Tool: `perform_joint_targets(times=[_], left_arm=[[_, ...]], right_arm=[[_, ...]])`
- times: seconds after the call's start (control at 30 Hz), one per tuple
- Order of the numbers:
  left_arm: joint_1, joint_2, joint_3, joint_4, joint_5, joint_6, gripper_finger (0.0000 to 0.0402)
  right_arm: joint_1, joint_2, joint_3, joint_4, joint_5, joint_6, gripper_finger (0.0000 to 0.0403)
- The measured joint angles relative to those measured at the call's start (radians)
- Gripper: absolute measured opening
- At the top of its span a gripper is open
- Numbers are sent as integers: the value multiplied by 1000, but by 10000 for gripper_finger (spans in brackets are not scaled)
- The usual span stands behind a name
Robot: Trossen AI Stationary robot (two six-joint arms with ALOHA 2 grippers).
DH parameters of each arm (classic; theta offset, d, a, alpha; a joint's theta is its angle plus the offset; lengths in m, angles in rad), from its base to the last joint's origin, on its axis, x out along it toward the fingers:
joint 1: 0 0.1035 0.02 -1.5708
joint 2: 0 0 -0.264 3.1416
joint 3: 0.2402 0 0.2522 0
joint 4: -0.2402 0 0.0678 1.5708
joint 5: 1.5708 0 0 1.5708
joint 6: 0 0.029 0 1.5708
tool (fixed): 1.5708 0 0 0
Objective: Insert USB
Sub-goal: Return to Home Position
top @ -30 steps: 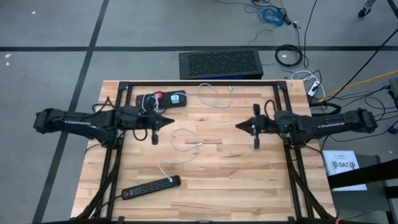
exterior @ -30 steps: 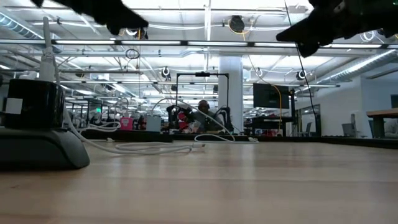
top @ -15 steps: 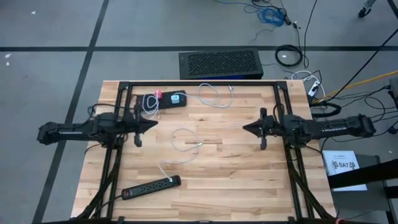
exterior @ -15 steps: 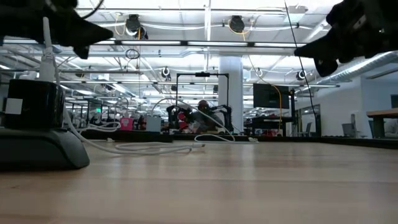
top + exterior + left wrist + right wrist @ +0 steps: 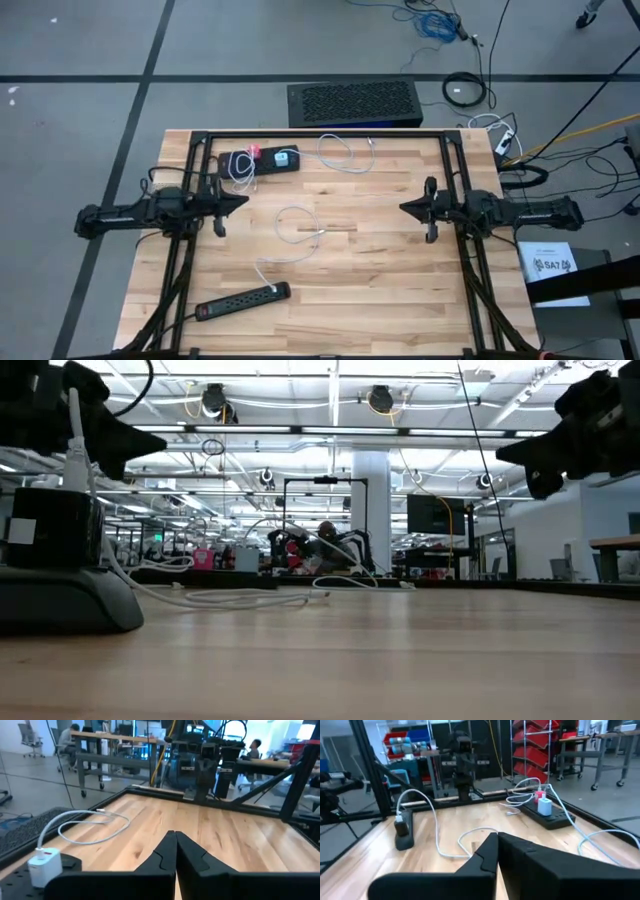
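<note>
- Tabletop: pale butcher-block planks with a smooth finish, framed by black metal rails.
- Black power strip: a long, flat bar lying at 7 o'clock on the tabletop.
- Black charger adapter: a blocky cube seated upright in the strip's end socket.
- White USB cable: its plug stands in the adapter's top, and the thin cord runs in a loose loop to mid-tabletop.
- Second strip: lies at 11 o'clock, carrying a white and a red plug. Another white cable is coiled just beside it.
- Left pincer: at 9 o'clock, raised above the wood. Its dark fingers are pressed together on nothing.
- Right pincer: at 3 o'clock, also raised. Its fingers are together and hold nothing.
</note>
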Motion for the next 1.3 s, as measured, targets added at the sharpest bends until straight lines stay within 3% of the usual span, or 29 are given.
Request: perform_joint_targets(times=[0.17,0.63,0.8,0.97,1.3], left_arm=[[-7,2,-103,181,-9,-18,2],[-7,39,-103,191,-96,-7,2],[-7,33,-103,192,-102,12,2],[-6,19,-103,195,-126,10,2],[-6,20,-103,206,-266,-10,2]], right_arm=[[7,-104,-2,-66,-1,-20,0],[-84,71,-1,-65,31,9,0],[-39,22,-1,-9,30,-36,0],[24,-104,0,-57,100,-114,0],[1,-62,0,-57,104,-92,0]])
